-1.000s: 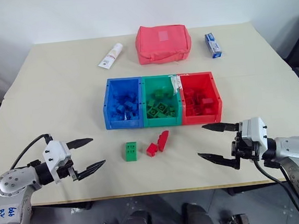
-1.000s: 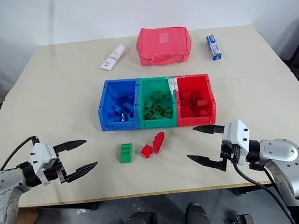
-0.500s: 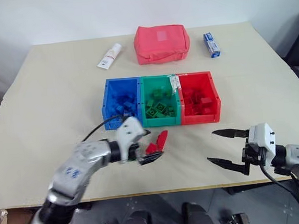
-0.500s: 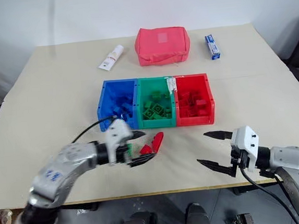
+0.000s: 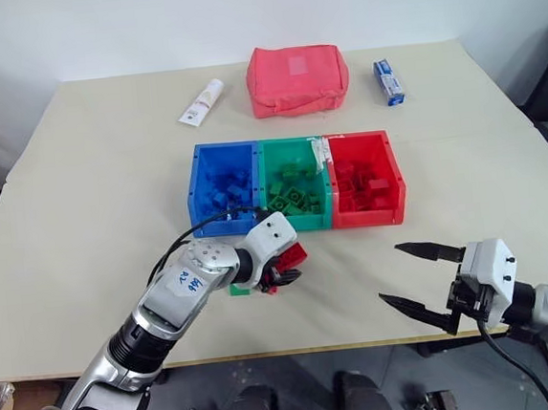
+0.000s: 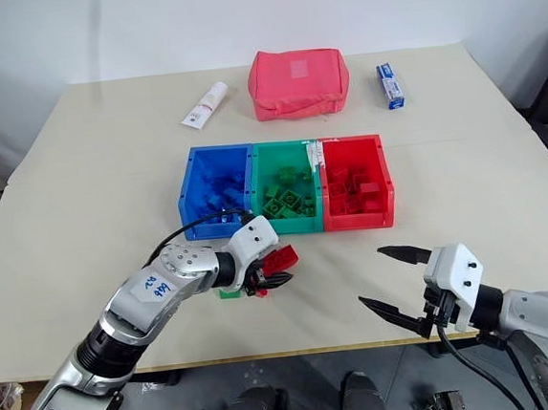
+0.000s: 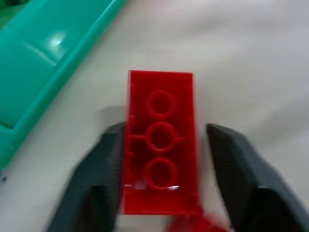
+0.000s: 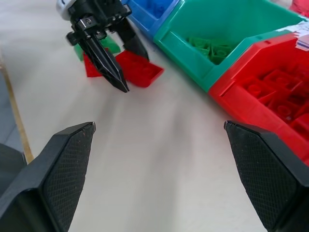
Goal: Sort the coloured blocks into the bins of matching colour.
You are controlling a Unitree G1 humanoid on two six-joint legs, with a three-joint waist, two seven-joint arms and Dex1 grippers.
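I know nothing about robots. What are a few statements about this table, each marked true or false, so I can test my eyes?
1. From the robot's left to right stand the blue bin, green bin and red bin. True.
2. The left hand hovers over the pouch. False: it is down at a red brick in front of the green bin.
3. The right hand is open and empty. True.
4. The green bin is empty. False: it holds green bricks.
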